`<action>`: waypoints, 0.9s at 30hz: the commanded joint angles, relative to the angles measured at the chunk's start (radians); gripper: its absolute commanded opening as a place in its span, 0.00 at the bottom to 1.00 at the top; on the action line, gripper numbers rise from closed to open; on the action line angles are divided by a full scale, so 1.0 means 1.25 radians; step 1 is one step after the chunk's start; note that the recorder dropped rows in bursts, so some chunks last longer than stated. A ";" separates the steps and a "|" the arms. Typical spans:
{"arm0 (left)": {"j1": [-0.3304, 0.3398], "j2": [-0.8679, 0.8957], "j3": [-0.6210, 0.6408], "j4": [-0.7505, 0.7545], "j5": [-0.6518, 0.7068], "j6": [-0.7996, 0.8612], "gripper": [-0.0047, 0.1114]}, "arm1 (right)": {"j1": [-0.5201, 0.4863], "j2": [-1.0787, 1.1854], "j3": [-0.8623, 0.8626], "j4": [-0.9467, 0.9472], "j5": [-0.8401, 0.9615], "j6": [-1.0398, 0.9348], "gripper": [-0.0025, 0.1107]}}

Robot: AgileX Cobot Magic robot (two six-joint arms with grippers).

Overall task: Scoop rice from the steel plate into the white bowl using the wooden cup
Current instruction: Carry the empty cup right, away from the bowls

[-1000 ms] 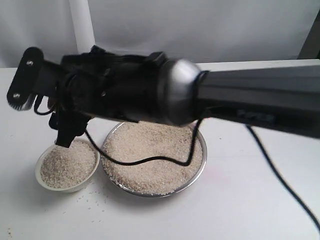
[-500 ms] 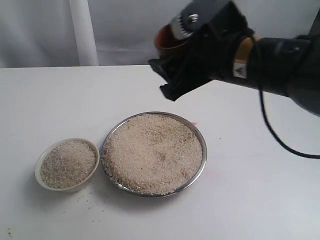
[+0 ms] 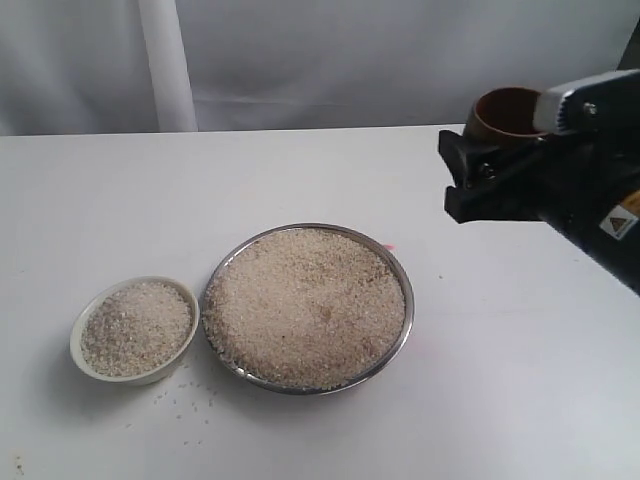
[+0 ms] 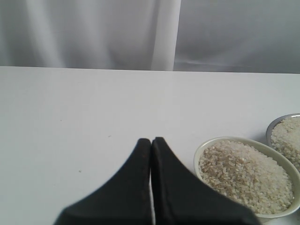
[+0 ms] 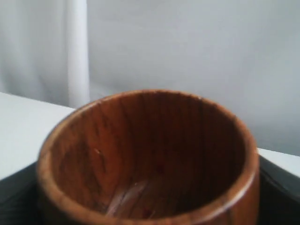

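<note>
The steel plate point(image 3: 408, 318) sits mid-table, heaped with rice point(image 3: 305, 305). To its left stands the white bowl point(image 3: 77, 346), nearly full of rice point(image 3: 135, 326). My right gripper point(image 3: 498, 152) hovers high at the right, beyond the plate, shut on the wooden cup point(image 3: 503, 108). The right wrist view is filled by the cup point(image 5: 150, 154), upright, with no grains showing inside. My left gripper point(image 4: 151, 140) is shut on nothing, low over the table beside the bowl point(image 4: 200, 151); the plate's rim point(image 4: 272, 128) shows at the edge of that view.
Several stray grains point(image 3: 185, 400) lie on the white table in front of the bowl and plate. A white curtain and a white post point(image 3: 165, 60) stand behind the table's back edge.
My right arm has swung from above the white bowl, back across the plate, to the right side, carrying the wooden cup. The rice in bowl and plate is uncovered again.
</note>
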 commanded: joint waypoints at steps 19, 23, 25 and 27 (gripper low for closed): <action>-0.003 -0.001 -0.006 -0.004 -0.008 -0.002 0.04 | -0.003 0.372 0.044 0.158 -0.299 -0.065 0.02; -0.003 -0.001 -0.006 -0.004 -0.008 -0.002 0.04 | -0.003 0.427 0.044 0.158 -0.325 -0.059 0.02; -0.003 -0.001 -0.006 -0.004 -0.008 -0.002 0.04 | -0.003 0.450 0.044 0.158 -0.336 -0.048 0.02; -0.003 -0.001 -0.006 -0.004 -0.008 -0.002 0.04 | -0.003 0.464 0.044 0.158 -0.337 -0.037 0.02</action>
